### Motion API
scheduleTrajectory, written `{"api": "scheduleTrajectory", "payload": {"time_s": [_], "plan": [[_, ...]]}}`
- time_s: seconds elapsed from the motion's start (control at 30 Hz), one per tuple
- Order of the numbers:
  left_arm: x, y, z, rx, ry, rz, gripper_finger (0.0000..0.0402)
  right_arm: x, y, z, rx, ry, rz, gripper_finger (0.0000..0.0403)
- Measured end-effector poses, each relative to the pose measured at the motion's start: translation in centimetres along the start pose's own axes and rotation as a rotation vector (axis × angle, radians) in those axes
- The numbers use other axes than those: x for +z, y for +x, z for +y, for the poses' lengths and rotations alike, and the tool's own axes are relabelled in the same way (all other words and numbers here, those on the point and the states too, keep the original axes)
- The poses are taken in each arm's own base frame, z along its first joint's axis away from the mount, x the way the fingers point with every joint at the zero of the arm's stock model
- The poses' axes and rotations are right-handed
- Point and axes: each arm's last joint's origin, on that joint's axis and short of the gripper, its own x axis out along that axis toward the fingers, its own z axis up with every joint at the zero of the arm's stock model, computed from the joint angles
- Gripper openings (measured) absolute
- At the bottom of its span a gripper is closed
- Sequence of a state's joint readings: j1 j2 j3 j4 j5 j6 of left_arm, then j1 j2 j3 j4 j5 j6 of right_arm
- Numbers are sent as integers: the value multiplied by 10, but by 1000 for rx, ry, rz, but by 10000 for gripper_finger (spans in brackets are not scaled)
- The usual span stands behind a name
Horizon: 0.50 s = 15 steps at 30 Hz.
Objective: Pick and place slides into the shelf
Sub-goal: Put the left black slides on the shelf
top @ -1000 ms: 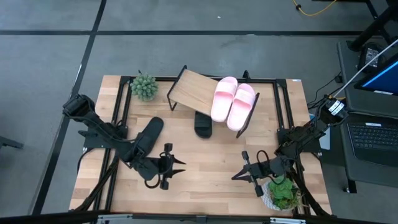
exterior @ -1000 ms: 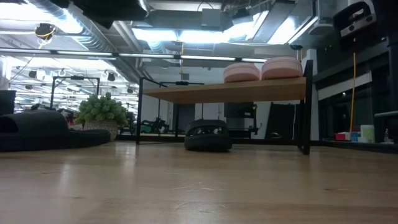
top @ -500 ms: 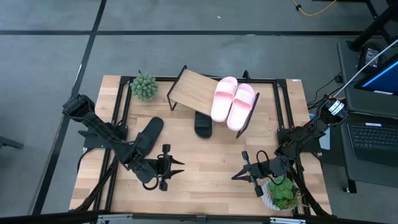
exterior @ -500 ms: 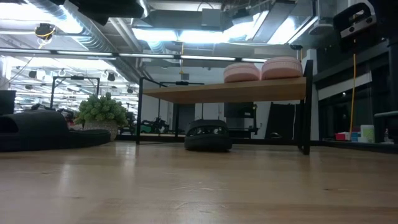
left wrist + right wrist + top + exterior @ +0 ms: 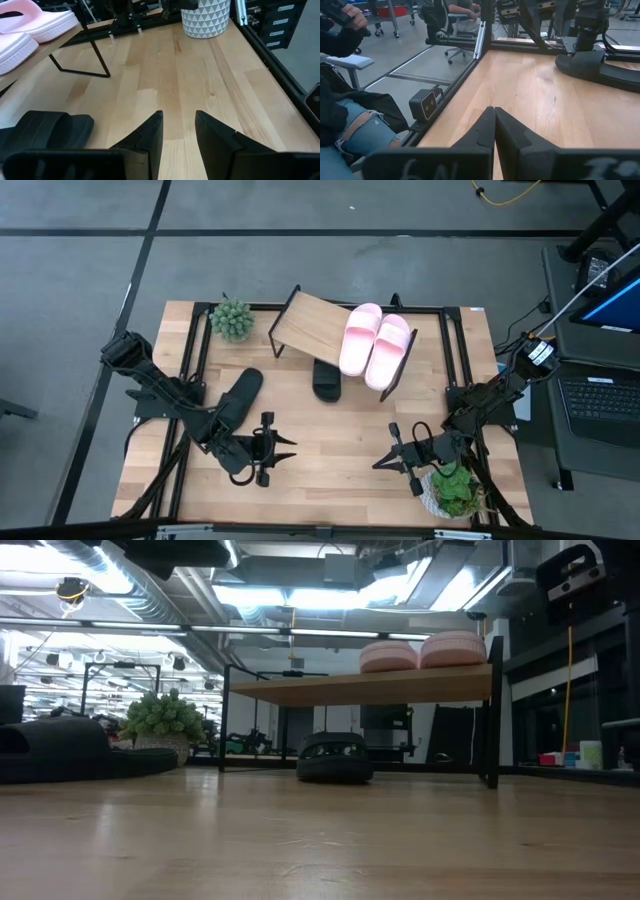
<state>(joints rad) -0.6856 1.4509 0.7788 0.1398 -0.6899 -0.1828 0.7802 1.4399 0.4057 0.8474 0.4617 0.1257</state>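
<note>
2 pink slides (image 5: 375,345) sit side by side on the right end of the shelf (image 5: 305,322), touching each other; the low view shows them as 2 rounded humps on the board. The left part of the board is bare.

1 black slide (image 5: 326,378) lies on the table (image 5: 330,470), tucked partly under the shelf's front edge near the middle; low view shows it sitting beneath the board (image 5: 335,759). The other black slide (image 5: 240,394) lies on the table left of the shelf, well apart from it, angled, just beside the left arm's links. The left wrist view shows a black slide (image 5: 47,129) next to that arm's fingers.

Left gripper (image 5: 281,447) is well above the table's front-left area, in front of the angled black slide, pointing toward the table's middle. Jaws spread with a clear gap, holding nothing (image 5: 177,131).

Right gripper (image 5: 384,461) is over the front-right area, pointing left toward the left gripper, well apart from it. Jaws pressed together, empty (image 5: 493,125).

Small plant (image 5: 232,318) stands at the back-left, just left of the shelf. A 2nd plant in a white patterned pot (image 5: 450,492) stands at the front-right corner, just beside the right arm.

A seated person's knee in torn jeans (image 5: 362,132) shows off the table edge in the right wrist view. Laptop (image 5: 600,390) sits right of the table.
</note>
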Motion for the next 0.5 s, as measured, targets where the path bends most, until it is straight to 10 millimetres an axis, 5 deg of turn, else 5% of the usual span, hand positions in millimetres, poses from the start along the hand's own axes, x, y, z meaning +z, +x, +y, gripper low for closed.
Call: {"api": "scheduleTrajectory", "payload": {"time_s": [0.23, 0.5], "plan": [[-8, -11, -12, -60, 79, 98, 105, 0, 0, 0, 0, -2, 0, 12], [11, -44, -9, 22, -58, 462, 105, 0, 0, 0, 0, 2, 0, 12]]}}
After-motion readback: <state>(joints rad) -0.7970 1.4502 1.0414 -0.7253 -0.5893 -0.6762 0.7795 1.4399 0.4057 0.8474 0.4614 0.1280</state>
